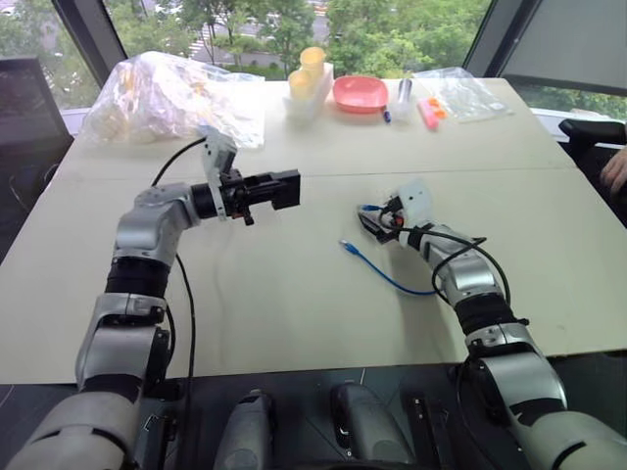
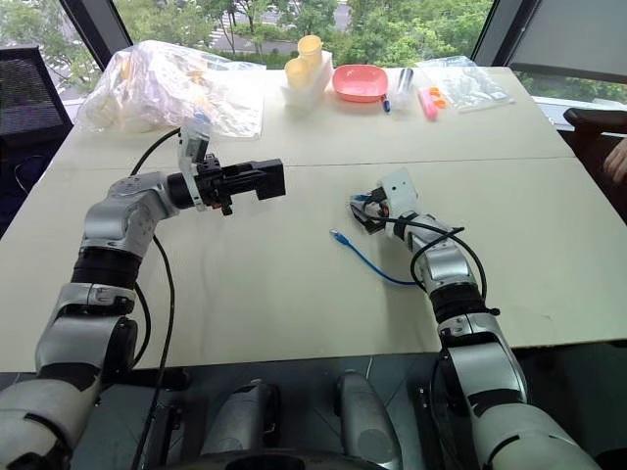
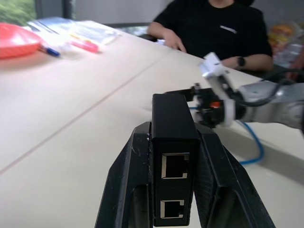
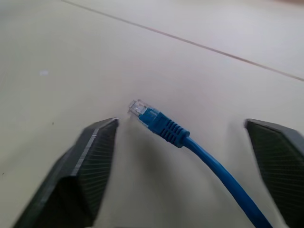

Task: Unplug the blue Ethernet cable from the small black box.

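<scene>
My left gripper (image 1: 282, 190) is shut on the small black box (image 1: 286, 188) and holds it level above the table. In the left wrist view the box (image 3: 174, 142) sits between both fingers (image 3: 127, 183) and shows two empty ports. The blue Ethernet cable (image 1: 390, 279) lies loose on the table, apart from the box, its clear plug (image 1: 345, 245) pointing left. My right gripper (image 1: 377, 221) hovers low over the cable's other end with its fingers open. In the right wrist view the cable (image 4: 199, 149) lies on the table between the spread fingers (image 4: 88, 166), untouched.
At the table's far side are crumpled plastic bags (image 1: 171, 98), yellow cups (image 1: 309, 70), a pink bowl (image 1: 360, 93) and markers (image 1: 429, 111). A person in a black shirt (image 3: 213, 23) sits at the table's right side, with a hand (image 1: 617, 171) at the edge.
</scene>
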Robot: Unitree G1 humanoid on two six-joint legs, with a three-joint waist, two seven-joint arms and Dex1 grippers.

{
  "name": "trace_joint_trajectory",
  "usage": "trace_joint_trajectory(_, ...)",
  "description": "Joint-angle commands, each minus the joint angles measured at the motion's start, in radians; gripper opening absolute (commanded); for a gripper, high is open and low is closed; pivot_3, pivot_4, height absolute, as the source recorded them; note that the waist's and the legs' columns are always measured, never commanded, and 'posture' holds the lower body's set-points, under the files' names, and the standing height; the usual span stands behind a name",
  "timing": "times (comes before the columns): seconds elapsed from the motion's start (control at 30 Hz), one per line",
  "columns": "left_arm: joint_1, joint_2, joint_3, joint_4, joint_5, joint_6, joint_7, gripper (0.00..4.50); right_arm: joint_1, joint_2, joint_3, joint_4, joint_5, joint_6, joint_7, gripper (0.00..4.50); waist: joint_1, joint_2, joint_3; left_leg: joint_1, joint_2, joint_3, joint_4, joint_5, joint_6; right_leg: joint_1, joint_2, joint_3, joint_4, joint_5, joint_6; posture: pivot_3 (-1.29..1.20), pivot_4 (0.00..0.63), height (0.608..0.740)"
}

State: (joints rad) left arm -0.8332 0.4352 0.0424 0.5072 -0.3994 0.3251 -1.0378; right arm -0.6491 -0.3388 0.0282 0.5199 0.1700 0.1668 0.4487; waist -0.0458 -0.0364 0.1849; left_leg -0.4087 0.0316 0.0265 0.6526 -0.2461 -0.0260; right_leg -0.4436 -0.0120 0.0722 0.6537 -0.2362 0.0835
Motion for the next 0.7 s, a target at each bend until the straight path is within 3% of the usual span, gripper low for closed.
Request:
trace_joint_trajectory(0.03, 0.045, -0.061, 0.038, 0.046, 0.081, -0.168, 0.192, 0.5, 0.103, 0.038, -0.069, -0.348, 0.14, 0.089, 0.014, 4.46, 0.004, 0.001, 0.0, 0.0, 0.0, 0.0, 0.0, 0.0, 0.0, 0.0, 0.0, 0.0, 0.0, 0.0, 0.0, 0.0, 0.15, 0.737)
trace_joint_trajectory(0.13, 0.087, -0.118, 0.03, 0.084, 0.133, -0.263, 0.289, 0.5, 0.18, 0.068, -0.084, -0.533, 0.201, 0.181, -0.014, 4.46, 0.004, 0.0, 0.0, 0.0, 0.0, -0.002, -0.001, 0.0, 0.0, 0.0, -0.001, 0.0, 0.0, 0.0, 0.0, 0.0, 0.15, 0.737)
trace_joint_trajectory(0.27, 0.092, -0.186, 0.057, 0.196, 0.148, -0.355, 0.369, 0.5, 0.212, 0.09, -0.079, -0.635, 0.221, 0.247, -0.048, 4.46, 0.005, 0.0, 0.0, -0.001, -0.001, 0.0, 0.001, 0.0, 0.0, 0.001, -0.001, 0.0, -0.001, 0.001, 0.002, 0.0, 0.15, 0.737)
trace_joint_trajectory(0.33, 0.097, -0.206, 0.053, 0.214, 0.146, -0.374, 0.362, 1.52, 0.209, 0.1, -0.083, -0.648, 0.222, 0.26, -0.067, 4.5, 0.005, 0.0, 0.0, 0.0, -0.001, 0.0, 0.002, 0.0, 0.0, 0.002, -0.001, 0.0, -0.001, 0.001, 0.002, 0.0, 0.15, 0.737)
trace_joint_trajectory(0.4, 0.103, -0.215, 0.047, 0.209, 0.149, -0.376, 0.361, 2.19, 0.208, 0.103, -0.084, -0.656, 0.22, 0.269, -0.074, 4.5, 0.004, 0.0, 0.0, 0.0, -0.001, 0.0, 0.003, 0.0, 0.0, 0.003, -0.001, 0.0, -0.001, 0.001, 0.002, 0.0, 0.15, 0.737)
trace_joint_trajectory(0.57, 0.134, -0.224, 0.044, 0.156, 0.166, -0.376, 0.402, 4.36, 0.218, 0.102, -0.082, -0.668, 0.214, 0.274, -0.077, 4.5, 0.002, 0.0, 0.0, 0.0, -0.001, 0.0, 0.004, 0.0, 0.0, 0.003, 0.0, 0.0, -0.002, 0.001, 0.002, 0.0, 0.15, 0.737)
trace_joint_trajectory(0.7, 0.168, -0.198, 0.068, 0.034, 0.154, -0.324, 0.451, 4.44, 0.234, 0.09, -0.076, -0.688, 0.206, 0.281, -0.072, 4.5, 0.002, 0.0, 0.0, 0.0, 0.0, -0.001, 0.004, 0.0, 0.0, 0.003, 0.0, 0.0, -0.002, 0.001, 0.002, 0.0, 0.15, 0.737)
